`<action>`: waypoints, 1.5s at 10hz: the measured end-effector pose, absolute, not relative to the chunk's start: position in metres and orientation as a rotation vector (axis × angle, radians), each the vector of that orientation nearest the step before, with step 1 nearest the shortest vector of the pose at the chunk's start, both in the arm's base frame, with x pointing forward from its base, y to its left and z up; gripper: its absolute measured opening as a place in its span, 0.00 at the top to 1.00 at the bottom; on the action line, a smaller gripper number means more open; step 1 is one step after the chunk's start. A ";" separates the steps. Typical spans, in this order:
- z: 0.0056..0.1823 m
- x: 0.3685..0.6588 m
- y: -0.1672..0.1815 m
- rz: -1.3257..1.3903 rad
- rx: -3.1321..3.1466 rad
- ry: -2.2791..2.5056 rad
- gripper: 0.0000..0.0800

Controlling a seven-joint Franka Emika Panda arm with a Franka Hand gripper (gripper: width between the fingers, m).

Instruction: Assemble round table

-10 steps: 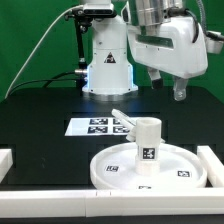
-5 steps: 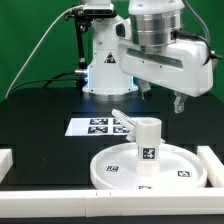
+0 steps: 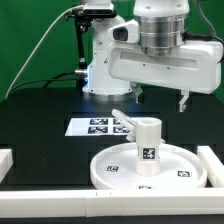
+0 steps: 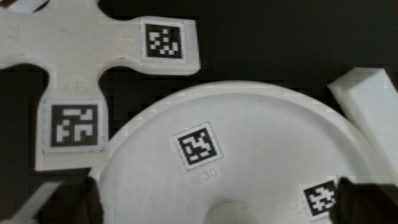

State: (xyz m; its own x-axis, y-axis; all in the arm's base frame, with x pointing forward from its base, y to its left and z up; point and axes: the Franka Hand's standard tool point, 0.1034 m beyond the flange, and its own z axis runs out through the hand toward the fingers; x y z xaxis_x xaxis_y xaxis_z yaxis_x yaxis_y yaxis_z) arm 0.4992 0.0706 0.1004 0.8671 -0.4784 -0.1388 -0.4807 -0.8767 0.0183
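Note:
The large round disc [image 3: 118,172] lies flat near the front rail. The short thick cylinder leg [image 3: 147,145] stands upright on it with a tag facing front. The flat base piece [image 3: 121,116] lies just behind the leg, partly over the marker board [image 3: 92,127]. My gripper [image 3: 162,98] hangs open and empty above the leg, apart from it. In the wrist view the disc [image 4: 231,150] and the base piece [image 4: 107,55] show with their tags. Dark fingers [image 4: 63,205] stand far apart at the frame's edge around my gripper [image 4: 214,212]. The leg is not clear there.
White border rails run along the front [image 3: 45,195], at the exterior view's right [image 3: 212,162] and at its left [image 3: 5,160]; one also shows in the wrist view [image 4: 365,95]. The arm's base [image 3: 105,65] stands at the back.
My gripper has turned broadside to the exterior camera and shifted toward the exterior view's left, over the leg. The disc, leg and base piece have not moved.

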 end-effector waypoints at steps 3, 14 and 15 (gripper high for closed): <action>0.090 0.479 0.063 0.268 -3.137 0.416 0.19; 0.066 0.436 0.071 0.195 -3.298 -0.105 0.19; 0.066 0.437 0.071 0.197 -3.293 -0.094 0.19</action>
State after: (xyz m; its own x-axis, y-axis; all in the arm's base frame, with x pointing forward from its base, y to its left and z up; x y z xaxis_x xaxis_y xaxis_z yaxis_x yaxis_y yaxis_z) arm 0.4370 0.0711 0.0661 0.9913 0.0472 -0.1231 0.0661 -0.9858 0.1547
